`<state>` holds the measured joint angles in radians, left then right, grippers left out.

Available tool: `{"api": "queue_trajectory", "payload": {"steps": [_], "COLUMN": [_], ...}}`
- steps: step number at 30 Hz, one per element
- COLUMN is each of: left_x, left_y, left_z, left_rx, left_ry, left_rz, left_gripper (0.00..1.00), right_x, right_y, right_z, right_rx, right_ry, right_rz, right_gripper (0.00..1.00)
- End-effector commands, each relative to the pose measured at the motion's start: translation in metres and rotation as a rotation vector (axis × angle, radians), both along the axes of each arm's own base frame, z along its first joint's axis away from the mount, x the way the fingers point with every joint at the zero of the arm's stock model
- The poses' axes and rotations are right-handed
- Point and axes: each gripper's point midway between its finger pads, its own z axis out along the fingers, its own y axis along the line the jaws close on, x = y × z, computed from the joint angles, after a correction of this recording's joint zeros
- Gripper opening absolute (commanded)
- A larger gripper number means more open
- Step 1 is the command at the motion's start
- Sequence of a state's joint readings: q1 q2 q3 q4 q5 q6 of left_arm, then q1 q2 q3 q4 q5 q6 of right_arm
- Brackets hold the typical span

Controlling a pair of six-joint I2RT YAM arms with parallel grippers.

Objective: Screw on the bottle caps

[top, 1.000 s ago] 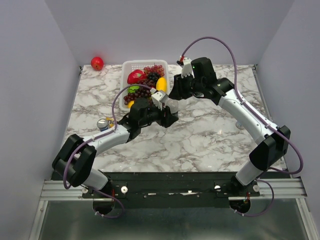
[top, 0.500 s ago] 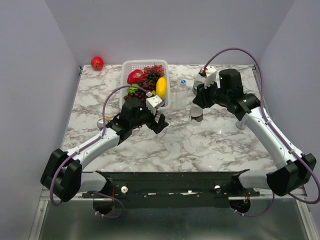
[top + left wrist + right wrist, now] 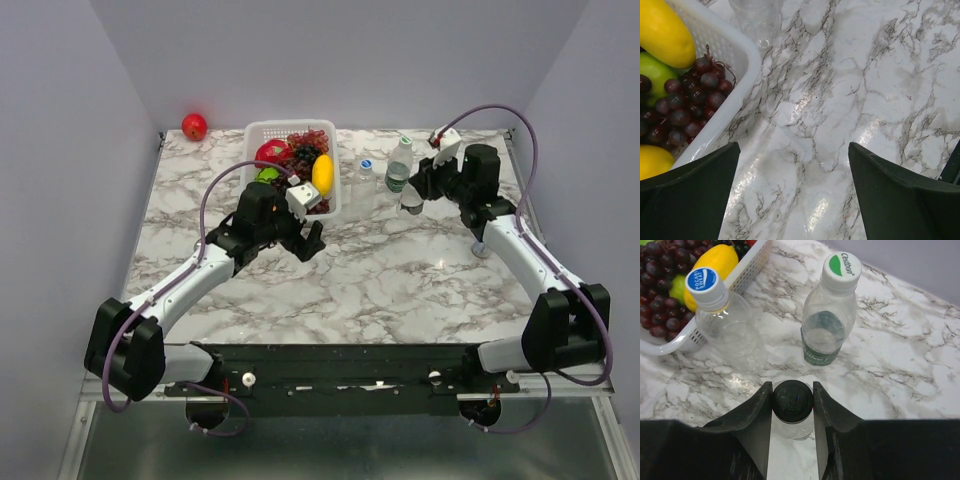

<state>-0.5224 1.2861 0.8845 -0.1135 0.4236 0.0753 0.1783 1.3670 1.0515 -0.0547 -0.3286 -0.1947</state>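
In the right wrist view my right gripper (image 3: 792, 388) is shut on the black cap (image 3: 792, 401), which sits on a small clear bottle (image 3: 790, 429) held above the marble. Behind it stand two more bottles, one with a blue cap (image 3: 703, 281) and one with a white-green cap (image 3: 841, 266). From above, the right gripper (image 3: 411, 200) is just in front of the green-labelled bottle (image 3: 400, 168) and right of the blue cap (image 3: 366, 164). My left gripper (image 3: 311, 243) is open over bare marble, its jaws wide apart around nothing (image 3: 794, 195).
A white basket (image 3: 253, 135) of fruit stands at the back, left of the bottles; its rim (image 3: 742, 52) lies close to my left finger. A red apple (image 3: 194, 126) sits in the far left corner. A small grey round object (image 3: 481, 248) lies under the right forearm.
The left gripper opened and drew back left, away from the bottle. The right gripper carried the black-capped bottle back and right, holding it beside the other two bottles.
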Motion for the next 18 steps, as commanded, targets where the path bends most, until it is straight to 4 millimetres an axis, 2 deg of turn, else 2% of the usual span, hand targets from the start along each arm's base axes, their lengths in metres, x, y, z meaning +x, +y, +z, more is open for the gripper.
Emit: {"api": "queue_trajectory", "payload": {"steps": [1, 4, 9, 14, 18], "left_x": [-0.008, -0.005, 0.003, 0.007, 0.008], "left_y": [0.012, 0.015, 0.022, 0.024, 0.025], "left_z": [-0.002, -0.004, -0.005, -0.005, -0.006], "left_rx": [0.035, 0.041, 0.053, 0.056, 0.055], "left_ry": [0.033, 0.043, 0.037, 0.03, 0.035], "left_rz": [-0.026, -0.013, 0.008, 0.016, 0.02], "left_gripper": [0.99, 0.99, 0.99, 0.99, 0.99], "right_x": [0.028, 0.04, 0.05, 0.048, 0.045], "right_y": [0.006, 0.005, 0.006, 0.009, 0.007], "right_z": [0.015, -0.001, -0.011, -0.027, -0.047], "right_rx": [0.006, -0.01, -0.014, -0.013, -0.021], "right_ry": [-0.143, -0.126, -0.129, -0.093, -0.055], "right_rz": [0.043, 0.044, 0.047, 0.069, 0.059], "right_gripper": [0.0, 0.01, 0.0, 0.0, 0.02]}}
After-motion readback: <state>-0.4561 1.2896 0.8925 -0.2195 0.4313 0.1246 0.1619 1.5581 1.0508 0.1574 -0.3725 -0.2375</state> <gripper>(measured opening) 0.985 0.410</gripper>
